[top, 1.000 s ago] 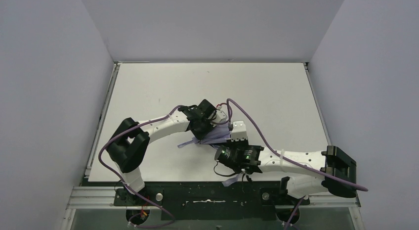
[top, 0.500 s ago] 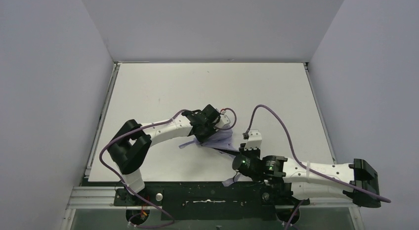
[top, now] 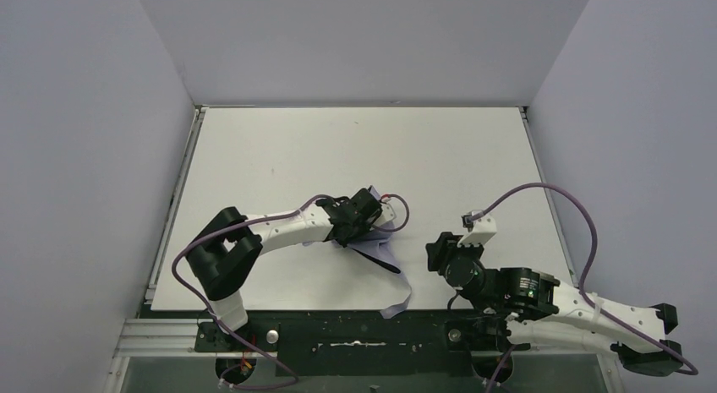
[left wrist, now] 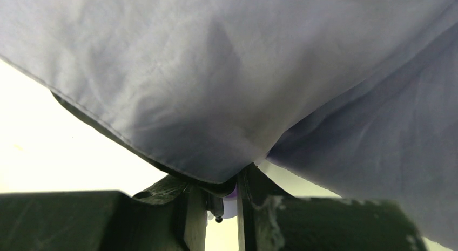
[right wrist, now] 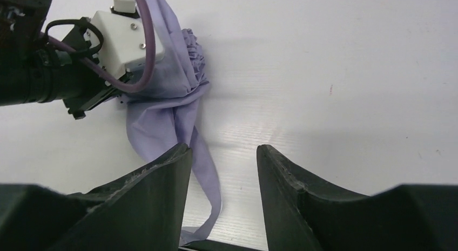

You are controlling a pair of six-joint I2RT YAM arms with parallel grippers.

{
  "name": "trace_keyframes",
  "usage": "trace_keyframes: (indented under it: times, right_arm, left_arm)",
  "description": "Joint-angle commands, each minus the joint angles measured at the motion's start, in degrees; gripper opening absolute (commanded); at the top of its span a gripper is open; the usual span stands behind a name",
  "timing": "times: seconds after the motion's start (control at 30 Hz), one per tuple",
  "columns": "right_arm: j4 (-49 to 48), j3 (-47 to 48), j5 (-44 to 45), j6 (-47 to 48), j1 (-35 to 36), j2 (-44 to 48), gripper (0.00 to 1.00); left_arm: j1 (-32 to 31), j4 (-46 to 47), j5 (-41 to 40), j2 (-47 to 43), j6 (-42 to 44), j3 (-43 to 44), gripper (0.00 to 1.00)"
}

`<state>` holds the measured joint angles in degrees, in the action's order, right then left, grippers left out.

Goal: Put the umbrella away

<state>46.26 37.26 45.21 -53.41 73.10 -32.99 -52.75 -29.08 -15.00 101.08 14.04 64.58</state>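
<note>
Now, L pincer (left wrist: 220, 192) grips umbrella (top: 397, 302), fabric reaching table's (top: 279, 148) near edge.

Left wrist view: umbrella (left wrist: 227, 78) fabric sits right up against the lens, runs off the top and right edges, and blocks most of the counter (left wrist: 48, 137) ahead of the left hand (left wrist: 221, 192). Its fingers (left wrist: 178, 208) are blurred and cut by the bottom edge; what sits in their narrow gap is unclear. Right wrist view: fabric tail passes behind the left finger of the right hand (right wrist: 223, 151), then curls back behind it. From above, shaft and handle are hidden under the left hand.
</note>
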Motion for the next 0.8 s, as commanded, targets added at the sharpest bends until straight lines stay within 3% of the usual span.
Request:
trace_keyframes:
  times: [0.0,0.1,0.17,0.33,0.43,0.57,0.77]
  right_arm:
    - [2.43,2.72,1.72,0.52,-2.82,-1.33,0.5]
    - [-0.51,4.22,-4.67,5.44,-9.43,-3.75,0.54]
    - [-3.12,5.11,-12.19,10.3,-18.64,-6.52,0.57]
    - [-15.25,5.18,-41.55,22.76,-42.76,-14.77,0.66]
    - [-26.27,4.83,-56.97,26.81,-51.97,-21.18,0.73]
    - [-38.29,4.33,-66.73,31.78,-54.55,-30.09,0.77]
    - [-45.74,5.52,-78.66,44.44,-54.64,-36.93,0.8]
  left_arm:
    - [-1.33,1.13,-6.24,-0.72,2.46,-3.34,0.0]
    - [-2.71,4.31,-7.79,-1.73,3.56,-5.26,0.0]
    - [-3.68,6.44,-8.78,-2.8,4.46,-6.71,0.0]
    - [-6.17,12.12,-9.33,-5.08,7.0,-10.95,0.0]
    - [-8.41,16.93,-10.29,-6.34,10.21,-14.28,0.0]
    - [-11.4,24.63,-13.84,-7.13,14.68,-18.72,0.0]
    - [-14.09,32.55,-17.65,-7.23,19.03,-22.91,0.0]
